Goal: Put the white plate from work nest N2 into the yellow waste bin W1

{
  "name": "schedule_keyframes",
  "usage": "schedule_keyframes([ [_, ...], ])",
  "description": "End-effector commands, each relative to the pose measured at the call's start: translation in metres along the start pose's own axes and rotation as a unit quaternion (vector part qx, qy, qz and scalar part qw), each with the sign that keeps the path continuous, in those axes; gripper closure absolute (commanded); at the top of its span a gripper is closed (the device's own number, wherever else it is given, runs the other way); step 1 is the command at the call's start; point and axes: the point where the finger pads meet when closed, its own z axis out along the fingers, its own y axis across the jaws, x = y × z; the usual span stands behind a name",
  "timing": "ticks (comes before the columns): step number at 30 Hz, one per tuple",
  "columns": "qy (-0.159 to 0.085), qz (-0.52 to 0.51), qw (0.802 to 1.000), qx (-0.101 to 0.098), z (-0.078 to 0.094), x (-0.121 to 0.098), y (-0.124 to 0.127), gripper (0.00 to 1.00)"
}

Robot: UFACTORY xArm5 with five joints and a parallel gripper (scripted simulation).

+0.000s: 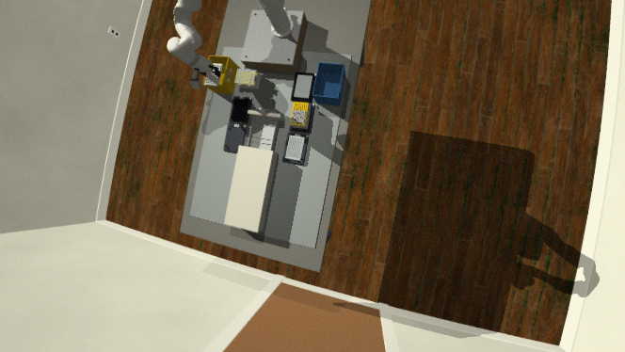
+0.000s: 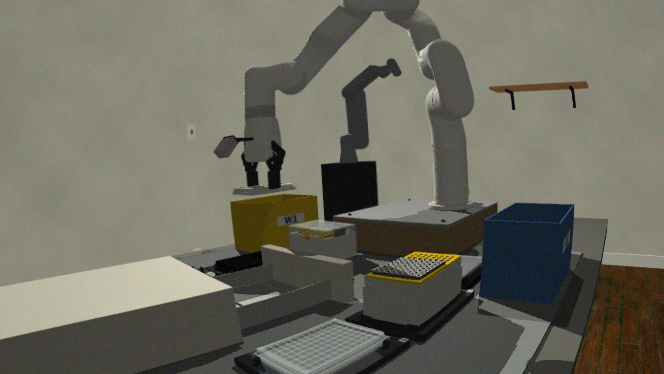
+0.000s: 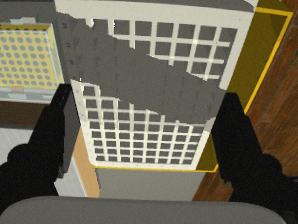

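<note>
The white plate (image 2: 262, 189) is a flat gridded well plate. My gripper (image 2: 263, 176) is shut on it across its width and holds it level, just above the rim of the yellow bin W1 (image 2: 274, 220), over the bin's left half. In the wrist view the plate (image 3: 149, 83) fills the middle between my two black fingers, with the bin's yellow rim (image 3: 269, 50) showing behind and to its right. From above, the gripper (image 1: 213, 72) is over the bin (image 1: 222, 72) at the bench's far left corner. The plate hides the bin's inside.
A tip box (image 2: 322, 237) stands right next to W1. The blue bin (image 2: 527, 250) is at the right. A yellow-topped tip box (image 2: 412, 286), a clear plate (image 2: 322, 347), the long white cooler (image 2: 100, 305) and its open drawer (image 2: 280, 295) fill the front. The bench edge and wooden floor lie just beyond W1.
</note>
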Motion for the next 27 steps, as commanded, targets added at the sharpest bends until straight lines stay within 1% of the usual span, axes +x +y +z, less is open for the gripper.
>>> schedule_keyframes([
  [1, 0.002, 0.000, 1.000, -0.001, -0.002, -0.010, 0.005, 1.00],
  [4, 0.002, 0.000, 1.000, -0.002, -0.002, -0.017, 0.008, 1.00],
  [6, 0.002, 0.000, 1.000, -0.002, -0.002, -0.017, 0.008, 1.00],
  [13, 0.001, 0.000, 1.000, -0.002, -0.001, -0.035, 0.015, 1.00],
  [27, 0.001, 0.000, 1.000, -0.002, -0.001, -0.035, 0.015, 1.00],
])
